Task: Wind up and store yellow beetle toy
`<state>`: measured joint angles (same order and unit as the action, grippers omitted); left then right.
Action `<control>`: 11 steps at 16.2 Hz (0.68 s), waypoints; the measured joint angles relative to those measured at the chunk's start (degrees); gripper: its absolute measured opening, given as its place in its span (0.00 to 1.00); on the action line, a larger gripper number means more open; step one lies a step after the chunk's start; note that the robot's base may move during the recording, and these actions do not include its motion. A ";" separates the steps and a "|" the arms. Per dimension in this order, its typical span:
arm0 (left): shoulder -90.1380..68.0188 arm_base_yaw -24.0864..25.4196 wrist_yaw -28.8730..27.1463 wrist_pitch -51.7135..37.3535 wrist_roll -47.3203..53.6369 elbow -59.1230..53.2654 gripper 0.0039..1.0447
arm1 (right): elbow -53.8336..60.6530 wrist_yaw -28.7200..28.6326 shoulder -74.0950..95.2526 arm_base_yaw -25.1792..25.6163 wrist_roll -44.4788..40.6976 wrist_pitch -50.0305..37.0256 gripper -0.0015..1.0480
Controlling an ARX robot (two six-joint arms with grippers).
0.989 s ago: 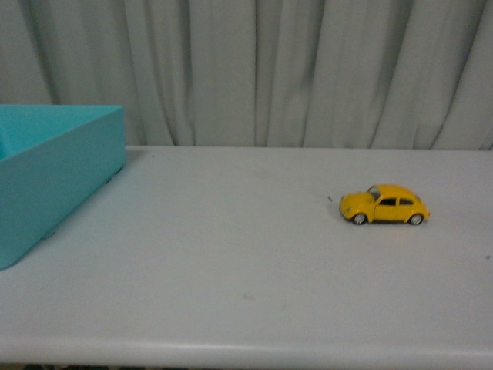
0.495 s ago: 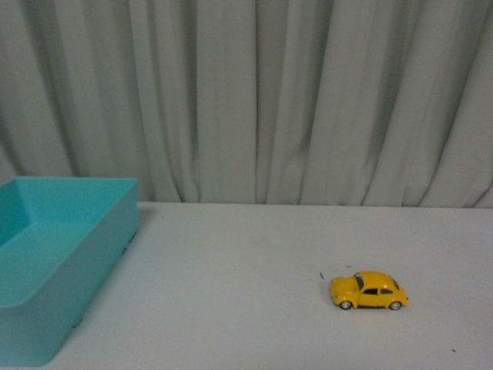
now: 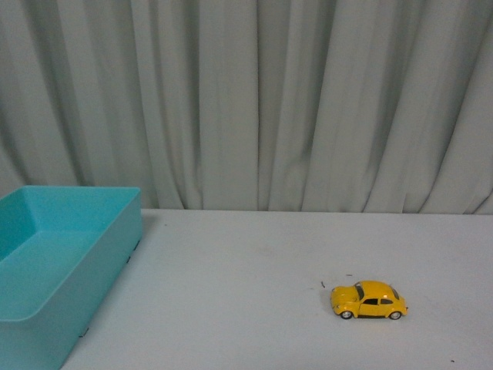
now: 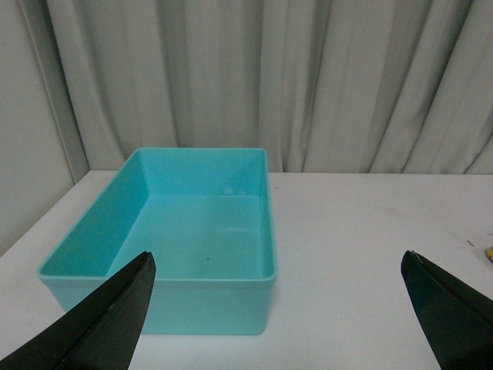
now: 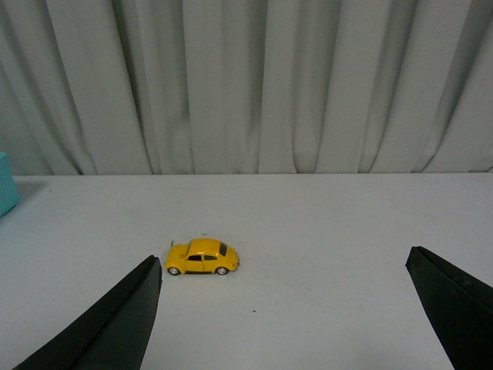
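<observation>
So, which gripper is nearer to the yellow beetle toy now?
Right. The right gripper faces the yellow beetle toy, which lies ahead of it. The left gripper faces the teal box, farther away.

The turquoise box (image 3: 112, 262) runs off the front view's left and bottom edges. The left wrist view's edge shows only a sliver of the yellow beetle toy (image 4: 490, 253).
</observation>
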<state>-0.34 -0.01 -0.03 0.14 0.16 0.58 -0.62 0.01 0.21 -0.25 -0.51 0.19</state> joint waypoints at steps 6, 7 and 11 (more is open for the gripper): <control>0.00 0.00 0.00 0.00 0.00 0.00 0.94 | 0.00 0.00 0.00 0.00 0.00 0.00 0.94; 0.00 0.00 0.00 0.00 0.00 0.00 0.94 | 0.00 0.00 0.00 0.00 0.00 0.00 0.94; 0.00 0.00 0.00 -0.02 0.00 0.00 0.94 | 0.00 0.00 0.00 0.00 0.00 0.02 0.94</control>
<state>-0.34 -0.01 -0.03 0.12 0.16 0.58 -0.62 0.01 0.21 -0.25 -0.51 0.21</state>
